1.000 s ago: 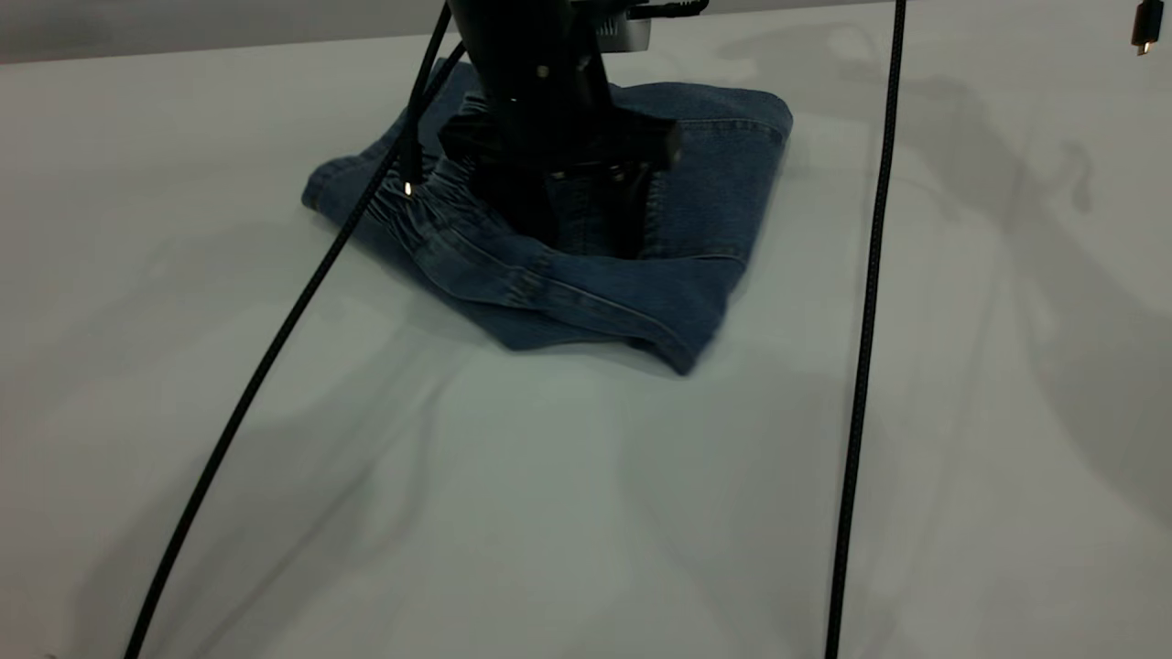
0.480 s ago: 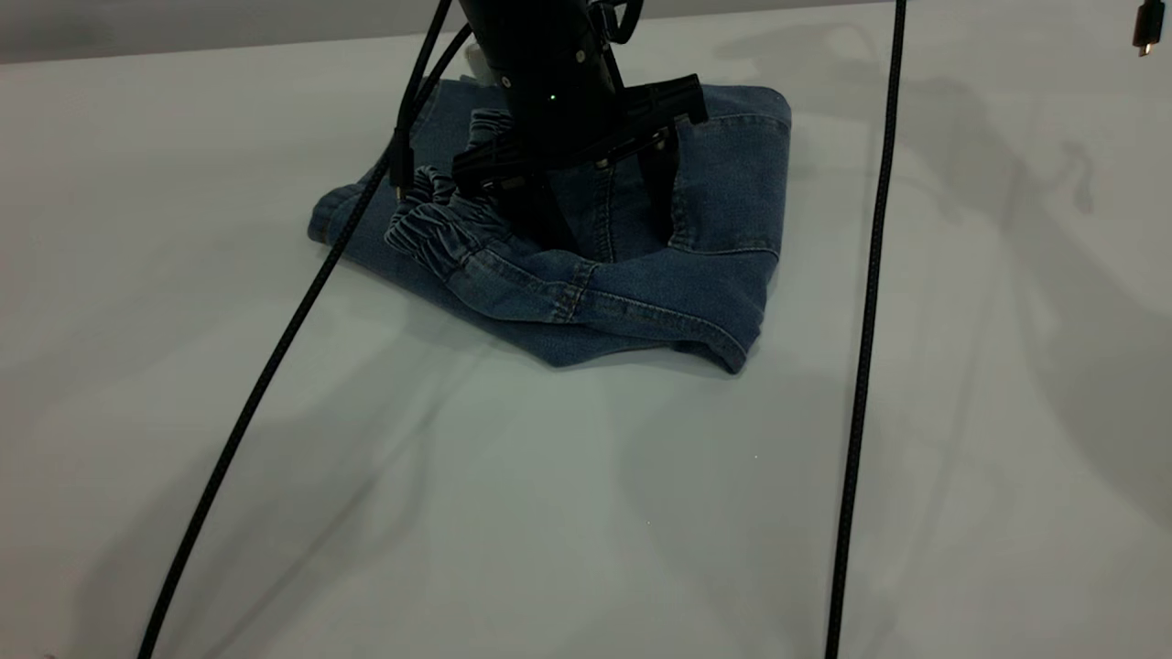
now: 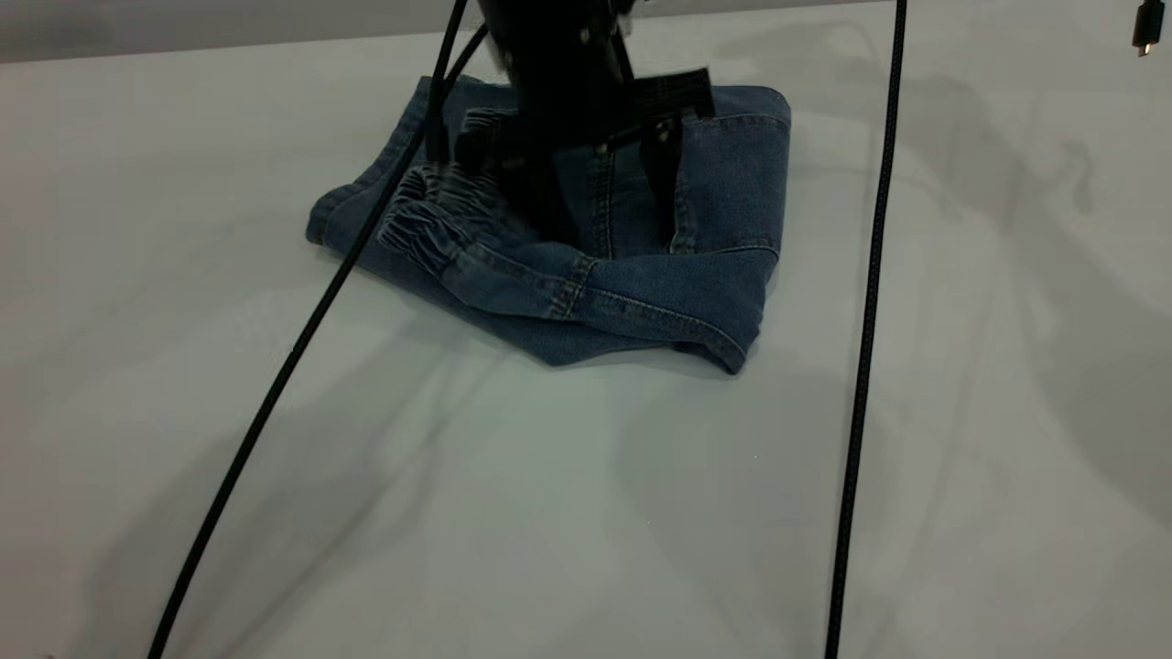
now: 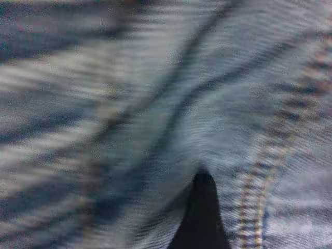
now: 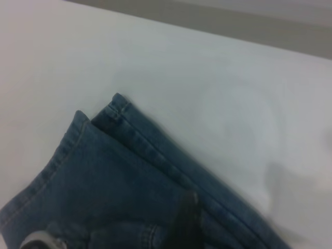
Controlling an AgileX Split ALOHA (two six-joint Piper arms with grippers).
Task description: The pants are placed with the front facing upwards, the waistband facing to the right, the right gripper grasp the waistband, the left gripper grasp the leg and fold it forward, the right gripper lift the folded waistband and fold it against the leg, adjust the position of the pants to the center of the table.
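Shows small blue denim pants (image 3: 632, 275) folded into a squarish bundle on a pale bench (image 3: 568, 513). Places the bundle on the far half of the bench in the exterior view, roughly mid-width. Puts the ruched waistband (image 3: 430, 220) on top at the bundle's near left, folded over a leg (image 3: 742, 146) that lies flat beneath and reaches to the far right corner.

Has the left pincer (image 3: 609, 233) coming straight down from the top edge onto the middle of the bundle. Spread wide, with one tip just beside the waistband gathers and the other farther right, both touching the denim.

Fills the left wrist view with close, blurred denim, tan stitching (image 4: 264, 171) and one dark fingertip (image 4: 202, 207) against the cloth.

From the right wrist view, looks down on stacked hems (image 5: 116, 109) at a corner of the bundle against bare bench. Catches only a dark part of the right pincer (image 5: 185, 220) at the edge of that view; cannot tell its state.

Also shows two black cables, one (image 3: 275, 384) slanting to the left pincer, one (image 3: 861, 366) running nearly straight at the right.
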